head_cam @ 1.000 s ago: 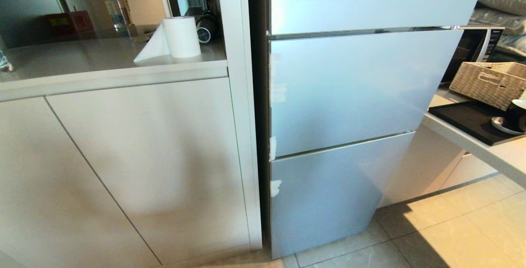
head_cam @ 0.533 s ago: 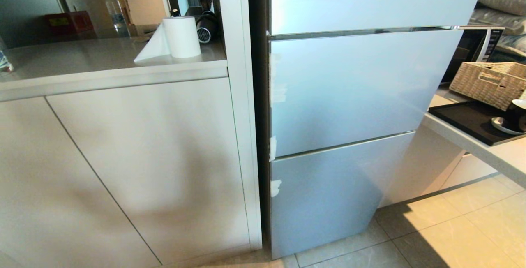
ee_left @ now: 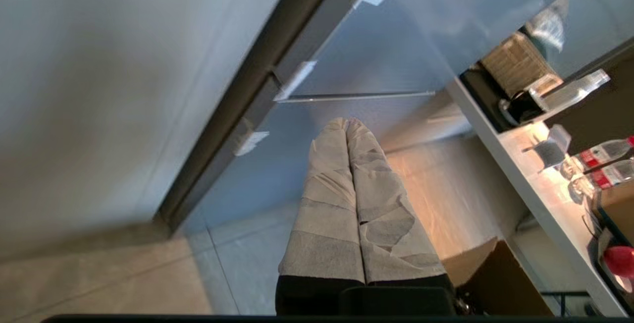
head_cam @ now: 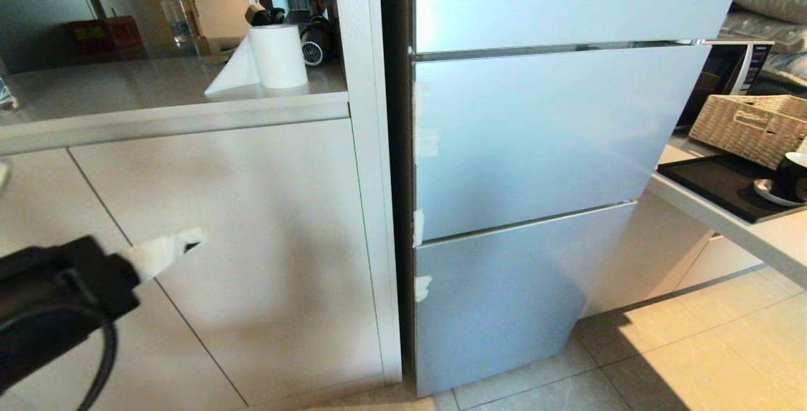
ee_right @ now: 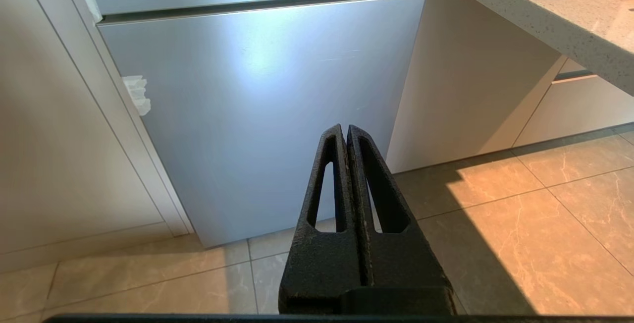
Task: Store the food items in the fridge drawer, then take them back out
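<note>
At your far left the left claw pokes into view before the white cabinet door, its taped fingers clenched together on nothing. Right of it the silver fridge stands fully closed, so its drawer is hidden. Your right claw hangs clenched, empty, low before the fridge's bottom door. A red fruit sits on the right counter.

Pressed-together left hand before fridge
</note>
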Tool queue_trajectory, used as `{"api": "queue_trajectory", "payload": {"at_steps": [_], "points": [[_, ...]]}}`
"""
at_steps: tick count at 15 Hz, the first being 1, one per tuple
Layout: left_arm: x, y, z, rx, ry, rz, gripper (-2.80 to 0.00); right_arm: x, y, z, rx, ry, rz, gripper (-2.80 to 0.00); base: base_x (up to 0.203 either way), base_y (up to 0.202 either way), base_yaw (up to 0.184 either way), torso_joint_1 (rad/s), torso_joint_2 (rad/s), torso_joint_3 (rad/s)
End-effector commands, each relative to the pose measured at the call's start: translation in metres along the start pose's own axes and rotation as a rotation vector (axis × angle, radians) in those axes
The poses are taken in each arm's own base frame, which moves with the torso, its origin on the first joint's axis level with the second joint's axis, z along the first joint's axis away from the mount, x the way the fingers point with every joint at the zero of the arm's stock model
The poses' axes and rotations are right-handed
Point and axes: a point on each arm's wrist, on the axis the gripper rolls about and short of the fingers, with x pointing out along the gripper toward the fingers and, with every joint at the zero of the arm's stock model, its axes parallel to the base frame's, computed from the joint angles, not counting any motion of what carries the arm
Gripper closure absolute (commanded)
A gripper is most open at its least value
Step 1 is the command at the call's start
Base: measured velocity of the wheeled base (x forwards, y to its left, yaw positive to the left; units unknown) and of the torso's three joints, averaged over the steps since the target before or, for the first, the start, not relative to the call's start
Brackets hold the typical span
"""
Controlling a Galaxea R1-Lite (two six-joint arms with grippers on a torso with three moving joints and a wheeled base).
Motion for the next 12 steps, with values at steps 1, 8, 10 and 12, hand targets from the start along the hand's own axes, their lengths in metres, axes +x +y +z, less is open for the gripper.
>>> {"api": "queue_trajectory", "payload": {"at_steps": [1, 8, 10, 12], "points": [[0.065, -0.019, -0.015, 0.010, 0.102, 0.014, 0.00, 0.000, 0.000, 0.000, 0.002, 0.000, 0.000, 0.00, 0.000, 0.000, 0.000, 0.000, 0.00, 0.000], [0.219, -0.050, -0.033, -0.129, -0.062, 0.017, 0.00, 0.000, 0.000, 0.000, 0.033, 0.001, -0.008, 0.00, 0.000, 0.000, 0.000, 0.000, 0.00, 0.000], [0.262, -0.047, -0.039, -0.155, -0.146, -0.002, 0.00, 0.000, 0.000, 0.000, 0.039, 0.001, -0.018, 0.00, 0.000, 0.000, 0.000, 0.000, 0.00, 0.000], [0.292, -0.042, -0.047, -0.175, -0.220, -0.029, 0.00, 0.000, 0.000, 0.000, 0.042, 0.001, -0.018, 0.00, 0.000, 0.000, 0.000, 0.000, 0.00, 0.000]]}}
